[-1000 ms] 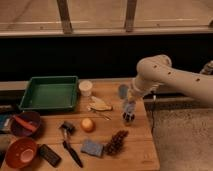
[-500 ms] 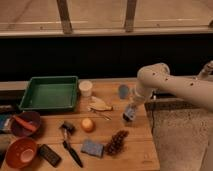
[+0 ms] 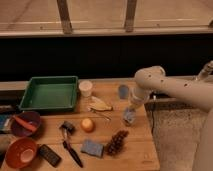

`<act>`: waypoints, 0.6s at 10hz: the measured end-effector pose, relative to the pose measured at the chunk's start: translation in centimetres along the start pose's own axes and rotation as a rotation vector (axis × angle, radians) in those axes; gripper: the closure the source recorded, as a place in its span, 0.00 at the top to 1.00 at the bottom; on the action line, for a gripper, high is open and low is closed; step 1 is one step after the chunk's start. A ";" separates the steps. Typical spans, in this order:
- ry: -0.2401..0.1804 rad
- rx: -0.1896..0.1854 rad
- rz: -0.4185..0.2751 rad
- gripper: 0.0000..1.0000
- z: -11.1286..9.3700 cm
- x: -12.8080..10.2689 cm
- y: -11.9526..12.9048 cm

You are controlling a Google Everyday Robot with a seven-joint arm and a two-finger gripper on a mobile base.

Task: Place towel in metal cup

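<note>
The metal cup (image 3: 123,91) is a small grey-blue cup standing upright on the wooden table (image 3: 140,150), right of centre near the back. A pale cream towel (image 3: 99,104) lies crumpled on the table left of the cup. My gripper (image 3: 129,116) hangs from the white arm (image 3: 150,80) and points down at the table, just in front of the cup and right of the towel. Something small and pale blue-white shows at its tip; I cannot tell what it is.
A green tray (image 3: 49,93) sits back left, with a white cup (image 3: 86,88) beside it. An orange (image 3: 88,124), a brush (image 3: 70,142), a blue sponge (image 3: 92,148), grapes (image 3: 116,142), a remote (image 3: 50,155) and two bowls (image 3: 21,152) lie in front. The table's right edge is close to the gripper.
The arm's elbow has dropped slightly and the gripper has lowered a little toward the table, staying in front of the metal cup.
</note>
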 end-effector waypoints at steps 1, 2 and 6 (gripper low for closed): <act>0.009 -0.004 -0.001 0.00 0.3 0.3 0.1; 0.017 -0.010 -0.008 0.00 0.5 0.6 0.4; 0.041 -0.027 -0.031 0.10 0.8 1.5 1.5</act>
